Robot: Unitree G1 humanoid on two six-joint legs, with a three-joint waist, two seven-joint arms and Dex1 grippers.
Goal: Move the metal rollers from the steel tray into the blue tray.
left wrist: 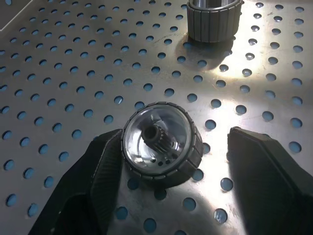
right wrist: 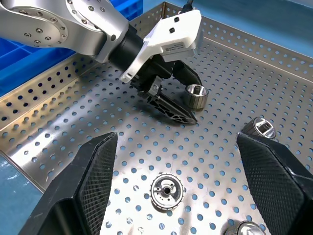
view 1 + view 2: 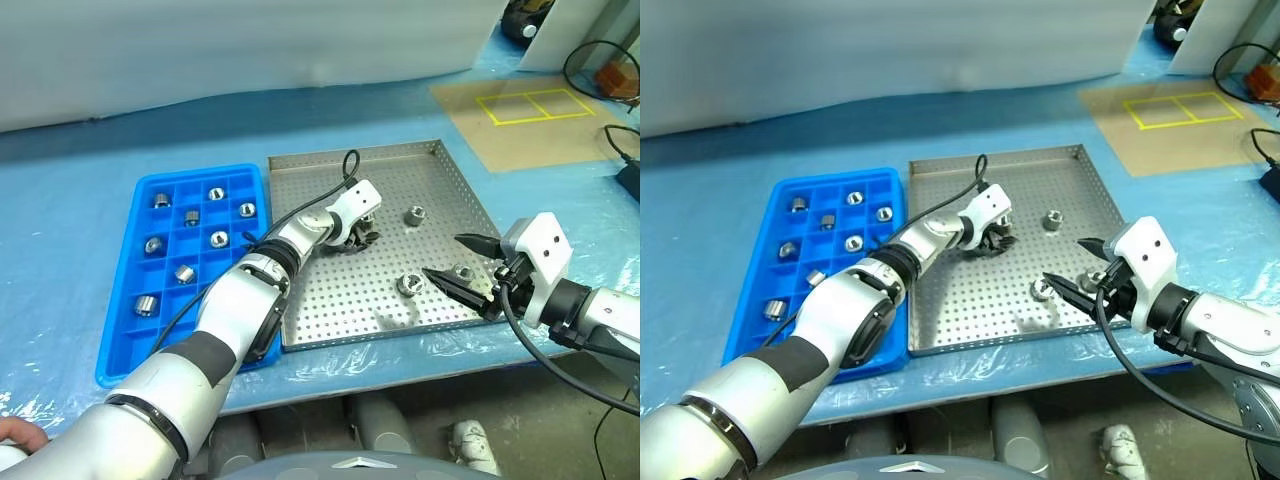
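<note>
1. Steel tray (image 3: 455, 200) holds four metal rollers (image 3: 416, 214) in our head views; eight sit in the blue tray (image 3: 120, 300).
2. Our left wrist view: left gripper (image 1: 166, 161), open, straddles one roller (image 1: 161, 144); off-centre closing could flick it away.
3. Our right wrist view: right gripper (image 2: 178, 176) hangs open, empty.

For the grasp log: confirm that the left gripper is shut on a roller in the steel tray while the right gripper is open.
Not quite. The left gripper is open, not shut. The left wrist view shows a metal roller on the steel tray between its fingers, with a clear gap to one finger. The right gripper is open, as stated.
</note>
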